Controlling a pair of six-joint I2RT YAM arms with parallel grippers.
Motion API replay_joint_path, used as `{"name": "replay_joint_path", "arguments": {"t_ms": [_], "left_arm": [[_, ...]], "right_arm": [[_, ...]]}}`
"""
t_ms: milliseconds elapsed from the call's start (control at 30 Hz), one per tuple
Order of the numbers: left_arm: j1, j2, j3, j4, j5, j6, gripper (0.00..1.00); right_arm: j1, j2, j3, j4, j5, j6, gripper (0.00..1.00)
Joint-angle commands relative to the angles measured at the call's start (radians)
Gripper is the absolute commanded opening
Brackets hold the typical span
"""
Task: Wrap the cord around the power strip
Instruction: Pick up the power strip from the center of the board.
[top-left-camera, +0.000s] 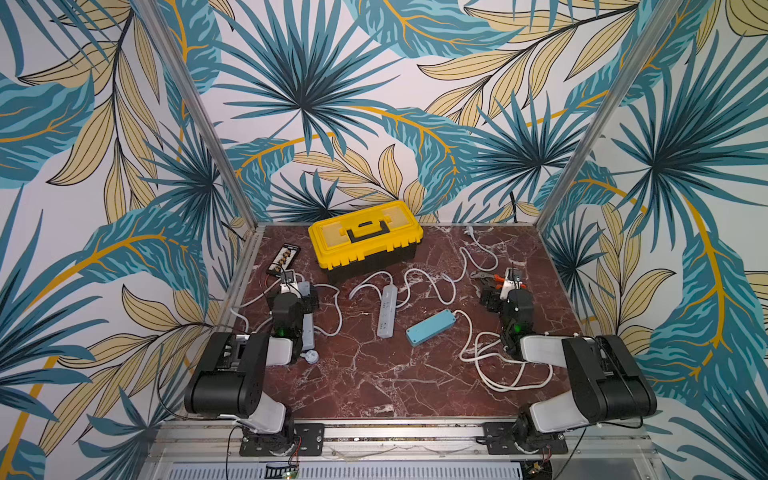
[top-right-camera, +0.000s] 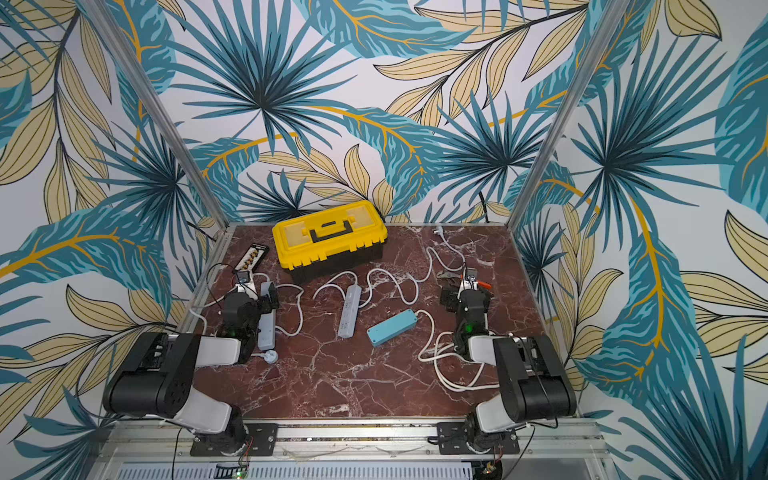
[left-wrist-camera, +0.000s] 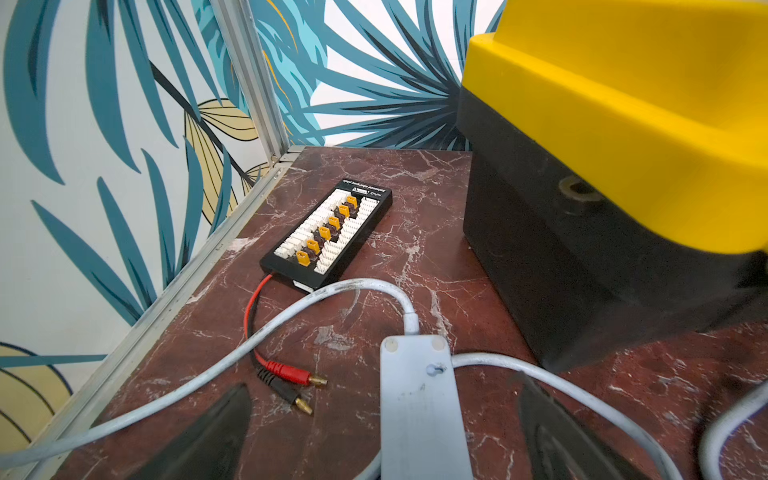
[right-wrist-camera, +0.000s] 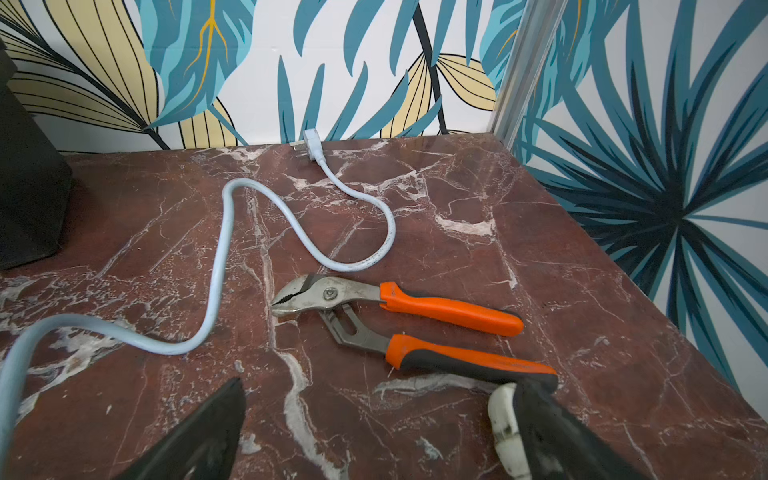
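Your left claw (left-wrist-camera: 380, 388) hangs released, fingers spread wide, with the pale power strip (left-wrist-camera: 419, 419) lying between them and its cord (left-wrist-camera: 332, 293) looping unwrapped beside it. Your right claw (right-wrist-camera: 382, 386) gapes empty near the pliers (right-wrist-camera: 399, 320).

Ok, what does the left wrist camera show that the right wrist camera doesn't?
Only the left wrist view: the end of a white power strip seen between the left fingers, a black connector board with red and black banana plugs, and the yellow toolbox lid.
Only the right wrist view: orange-handled pliers and a white wall plug by the back wall, beyond the right fingers.
Both: the red marble table, leaf-print walls, a stretch of loose white cord, and fingers spread open.
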Motion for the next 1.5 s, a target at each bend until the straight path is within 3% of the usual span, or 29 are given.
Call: {"name": "replay_joint_path", "arguments": {"t_ms": [0, 933, 1033, 1133, 1233, 1300, 1367, 1433, 1467], "left_arm": [[0.000, 0.001, 0.017, 0.019, -0.003, 0.010, 1.00], [0.002, -0.003, 0.014, 0.019, 0.004, 0.009, 0.99], [-0.019, -0.082, -0.008, 0.019, 0.052, 0.069, 1.00], [-0.098, -0.234, -0.047, -0.009, -0.094, 0.102, 0.99], [-0.160, -0.458, -0.078, -0.179, -0.174, 0.016, 1.00], [-0.179, -0.596, -0.096, -0.286, -0.194, -0.048, 0.99], [-0.185, -0.719, -0.091, -0.403, -0.177, -0.106, 0.99], [-0.185, -0.792, -0.047, -0.539, -0.167, -0.160, 0.99], [-0.185, -0.811, -0.006, -0.626, -0.161, -0.192, 1.00]], "right_arm": [[-0.004, -0.005, -0.002, -0.002, -0.006, 0.011, 0.99], [-0.003, -0.019, -0.009, 0.020, -0.018, -0.012, 0.99], [0.010, -0.184, 0.044, -0.227, 0.008, 0.001, 1.00], [0.012, -0.344, 0.168, -0.626, 0.114, 0.191, 1.00], [0.018, -0.419, 0.338, -1.114, 0.149, 0.380, 0.99], [0.019, -0.455, 0.387, -1.266, 0.092, 0.411, 0.99], [0.014, -0.491, 0.388, -1.342, 0.080, 0.577, 0.99], [0.002, -0.519, 0.379, -1.319, -0.173, 0.558, 0.98], [0.003, -0.526, 0.370, -1.302, -0.270, 0.596, 0.92]]}}
